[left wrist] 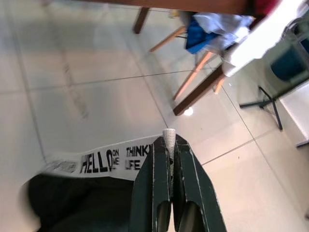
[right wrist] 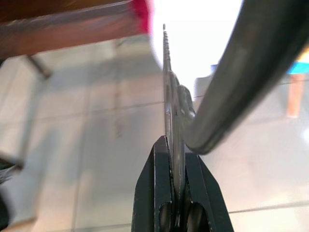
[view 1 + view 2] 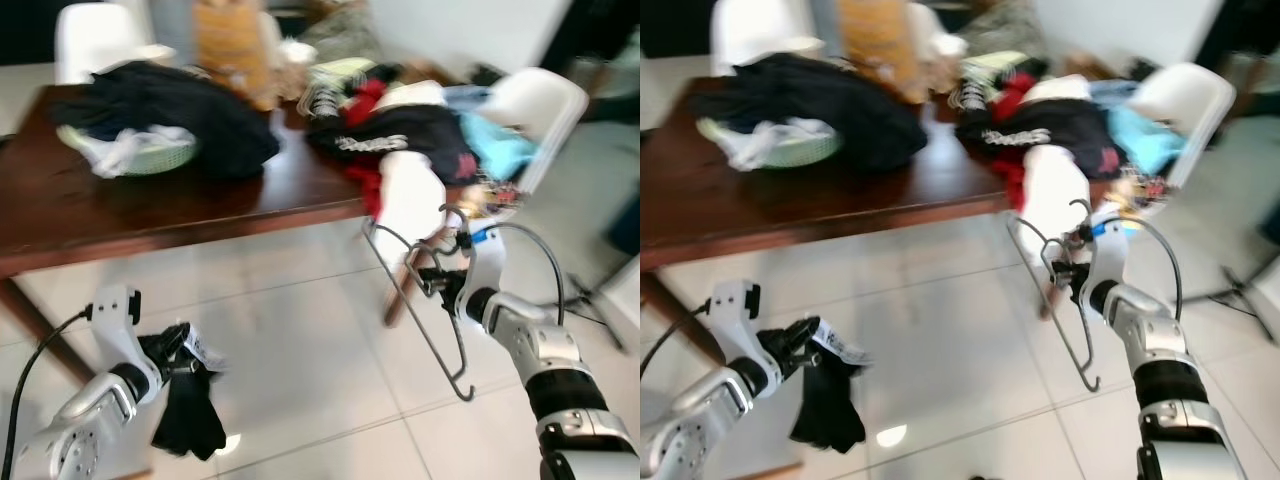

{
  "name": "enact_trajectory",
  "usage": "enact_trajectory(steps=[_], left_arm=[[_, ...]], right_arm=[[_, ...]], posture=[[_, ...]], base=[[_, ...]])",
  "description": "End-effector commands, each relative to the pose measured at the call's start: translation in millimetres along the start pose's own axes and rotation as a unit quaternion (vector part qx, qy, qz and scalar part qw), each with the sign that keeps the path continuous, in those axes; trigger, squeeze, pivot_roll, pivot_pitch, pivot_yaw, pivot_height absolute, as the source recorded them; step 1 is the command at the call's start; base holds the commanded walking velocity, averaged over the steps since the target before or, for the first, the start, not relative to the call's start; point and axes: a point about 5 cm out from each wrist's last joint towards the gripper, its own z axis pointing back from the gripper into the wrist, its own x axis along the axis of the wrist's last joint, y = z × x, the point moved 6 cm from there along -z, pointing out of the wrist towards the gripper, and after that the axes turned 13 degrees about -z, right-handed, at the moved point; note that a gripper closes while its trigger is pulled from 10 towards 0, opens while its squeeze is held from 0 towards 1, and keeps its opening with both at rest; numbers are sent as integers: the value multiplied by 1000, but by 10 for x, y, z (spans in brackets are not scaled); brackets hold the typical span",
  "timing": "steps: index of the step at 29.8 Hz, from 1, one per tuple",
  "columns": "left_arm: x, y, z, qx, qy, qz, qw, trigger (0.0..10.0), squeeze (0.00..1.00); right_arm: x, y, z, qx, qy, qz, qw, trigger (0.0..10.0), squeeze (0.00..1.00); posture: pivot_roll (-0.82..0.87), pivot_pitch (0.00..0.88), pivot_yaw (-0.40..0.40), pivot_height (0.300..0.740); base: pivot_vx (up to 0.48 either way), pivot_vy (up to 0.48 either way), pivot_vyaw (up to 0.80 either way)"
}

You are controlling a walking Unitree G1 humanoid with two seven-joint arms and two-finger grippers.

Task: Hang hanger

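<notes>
White "HELLO" label point(image 1: 104, 160) on black garment point(image 3: 188, 408), left tool point(image 1: 169, 145) clamping it

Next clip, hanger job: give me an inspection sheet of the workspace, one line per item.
Surface: dark wooden table on pale tiled floor.
Job's things: grey wire hanger, clamped in the right gripper, hanging beside the table's edge.
Clutter: heaps of clothes and a laundry basket on the table.
Grippers: left gripper shut on a black garment by its printed label; right jaws shut on the hanger.
Cables: black cable loops over the right arm; another at the left arm.
Surroundings: white chairs by the table; picture blurred.
</notes>
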Motion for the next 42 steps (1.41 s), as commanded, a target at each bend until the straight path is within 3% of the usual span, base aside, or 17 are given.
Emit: enact_trajectory(steps=[1, 3, 6, 8, 9, 10, 16, 17, 18, 20, 21, 22, 24, 27, 32, 37, 42], left_arm=[[-484, 103, 125, 29, 58, -4, 998, 10000, 0], [-583, 157, 192, 41, 63, 3, 997, 10000, 0], [-539, 282, 255, 62, 40, 11, 997, 10000, 0], [-289, 462, 307, 79, -3, -6, 997, 10000, 0], [-289, 462, 307, 79, -3, -6, 997, 10000, 0], [9, 608, 380, 89, -38, -44, 994, 10000, 0], [84, 634, 400, 89, -46, -54, 993, 10000, 0], [236, 535, 454, 66, -60, -100, 991, 10000, 0], [236, 535, 454, 66, -60, -100, 991, 10000, 0], [298, 41, 557, 2, -84, -120, 989, 10000, 0], [298, 41, 557, 2, -84, -120, 989, 10000, 0], [156, -288, 585, -30, -78, -115, 990, 10000, 0], [156, -288, 585, -30, -78, -115, 990, 10000, 0], [-421, -999, 606, -40, -42, -22, 998, 10000, 0], [-383, -867, 592, -19, -66, 48, 996, 10000, 0], [-390, -924, 630, -58, -72, 114, 989, 10000, 0], [-414, -1004, 676, -67, -67, 110, 989, 10000, 0]], right_arm=[[-335, -111, 24, -32, 23, -19, 999, 10000, 0], [-443, -133, 42, -41, 25, -31, 998, 10000, 0], [-476, -149, 49, -49, 14, -46, 998, 10000, 0], [-346, -136, 34, -44, -6, -37, 998, 10000, 0], [-346, -136, 34, -44, -6, -37, 998, 10000, 0], [-180, 4, 9, -7, -22, -2, 1000, 10000, 0], [-143, 59, 4, 7, -24, 11, 1000, 10000, 0], [-127, 299, -14, 60, -27, 30, 997, 10000, 0], [-127, 299, -14, 60, -27, 30, 997, 10000, 0], [-315, 797, 22, 160, -13, 48, 986, 10000, 0], [-315, 797, 22, 160, -13, 48, 986, 10000, 0], [-502, 1006, 86, 200, 3, 44, 979, 10000, 0], [-502, 1006, 86, 200, 3, 44, 979, 10000, 0], [-1147, 1315, 383, 241, 56, 6, 969, 10000, 0], [-1225, 1275, 393, 234, 72, -48, 969, 10000, 0], [-1220, 1117, 410, 206, 65, -79, 973, 10000, 0], [-1232, 1007, 477, 176, 60, -95, 978, 10000, 0]], posture=[[-39, 29, -16, 740], [-44, 4, -11, 740], [-43, 0, -15, 740], [-54, 0, -15, 740], [-54, 0, -15, 740], [-56, 0, -17, 740], [-56, 0, -17, 740], [-44, 0, -22, 740], [-44, 0, -22, 740], [-32, 0, -35, 740], [-32, 0, -35, 740], [-21, 0, -36, 740], [-21, 0, -36, 740], [-14, 0, -50, 740], [-16, 0, -56, 740], [-35, 0, -54, 740], [-52, 0, -49, 740]], base=[[0, 0, -800], [0, 0, -800], [0, 0, -800], [0, 0, -800], [0, 0, -800], [0, 0, -800], [0, 0, -800], [0, 0, -800], [0, 0, -800], [0, 0, -800], [0, 0, -800], [0, 0, -800], [0, 0, -800], [0, 0, -800], [0, 0, -800], [0, 0, -800], [0, 0, -800]])
